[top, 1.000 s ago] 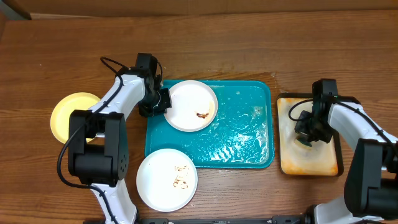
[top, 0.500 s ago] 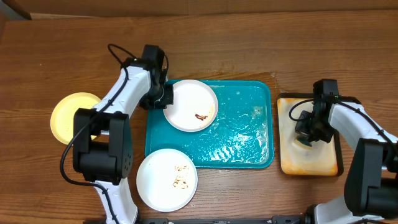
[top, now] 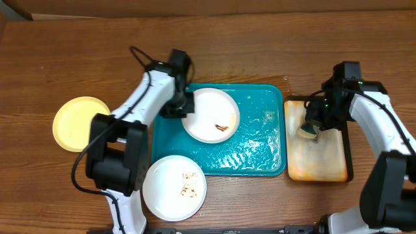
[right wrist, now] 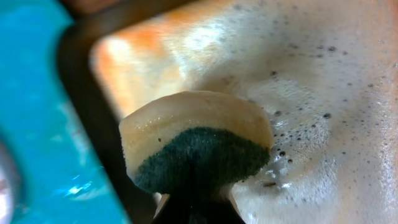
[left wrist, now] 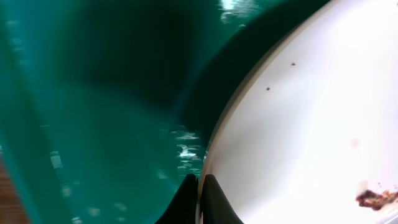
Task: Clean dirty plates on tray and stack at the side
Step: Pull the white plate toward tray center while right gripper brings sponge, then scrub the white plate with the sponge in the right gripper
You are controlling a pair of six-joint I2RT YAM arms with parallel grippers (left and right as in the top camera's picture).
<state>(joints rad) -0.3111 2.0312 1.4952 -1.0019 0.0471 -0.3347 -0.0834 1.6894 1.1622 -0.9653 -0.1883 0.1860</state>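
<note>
Tray [top: 260, 140]: teal, wet.
Plates: white plate [top: 211, 114] just above tray; second white plate [top: 174, 187] at its near-left corner; yellow plate [top: 79, 122] on worktop [top: 260, 45].
Left gripper [top: 183, 104]: closed on white plate's rim.
Right gripper [top: 312, 123]: closed on sponge [top: 307, 132] over small tray [top: 322, 159].

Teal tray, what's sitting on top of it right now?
Only water; a white plate with a brown smear is held just above it, its edge pinched by the left gripper. The tray surface under that plate is hidden.
</note>
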